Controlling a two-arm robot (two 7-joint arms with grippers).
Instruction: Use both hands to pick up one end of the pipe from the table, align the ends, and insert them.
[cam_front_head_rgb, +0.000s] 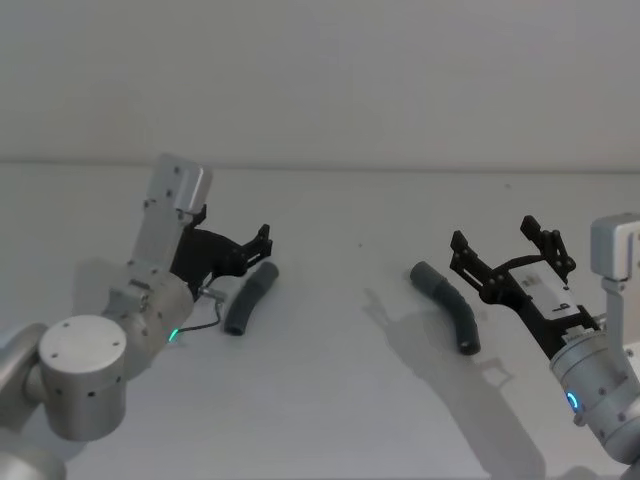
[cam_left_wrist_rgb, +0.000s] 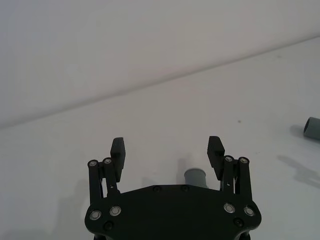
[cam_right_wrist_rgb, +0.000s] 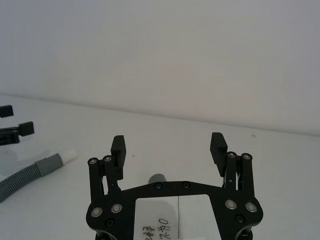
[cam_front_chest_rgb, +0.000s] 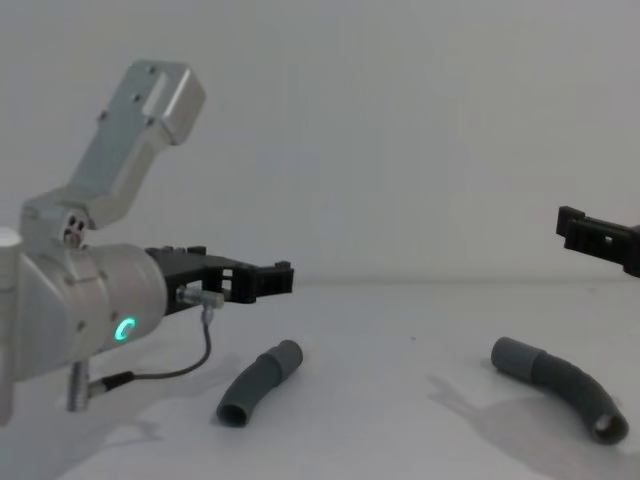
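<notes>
Two dark grey ribbed pieces of the pipe lie apart on the white table (cam_front_head_rgb: 330, 400). The left piece (cam_front_head_rgb: 250, 298) (cam_front_chest_rgb: 258, 383) is under my left gripper (cam_front_head_rgb: 262, 246) (cam_front_chest_rgb: 265, 278), which hovers open above it. In the left wrist view its smooth cuff (cam_left_wrist_rgb: 196, 176) pokes out below the spread left gripper (cam_left_wrist_rgb: 166, 150). The right piece (cam_front_head_rgb: 450, 305) (cam_front_chest_rgb: 560, 385) lies below my right gripper (cam_front_head_rgb: 505, 245) (cam_front_chest_rgb: 595, 235), also open and raised. In the right wrist view the right gripper (cam_right_wrist_rgb: 168, 146) has one end (cam_right_wrist_rgb: 157, 178) beneath it, and the left piece (cam_right_wrist_rgb: 30, 172) shows a whitish tip (cam_right_wrist_rgb: 70, 155).
A pale wall rises behind the table's far edge (cam_front_head_rgb: 400, 168). A thin cable (cam_front_chest_rgb: 190, 365) loops from the left wrist. White table surface stretches between the two pieces (cam_front_head_rgb: 340, 300).
</notes>
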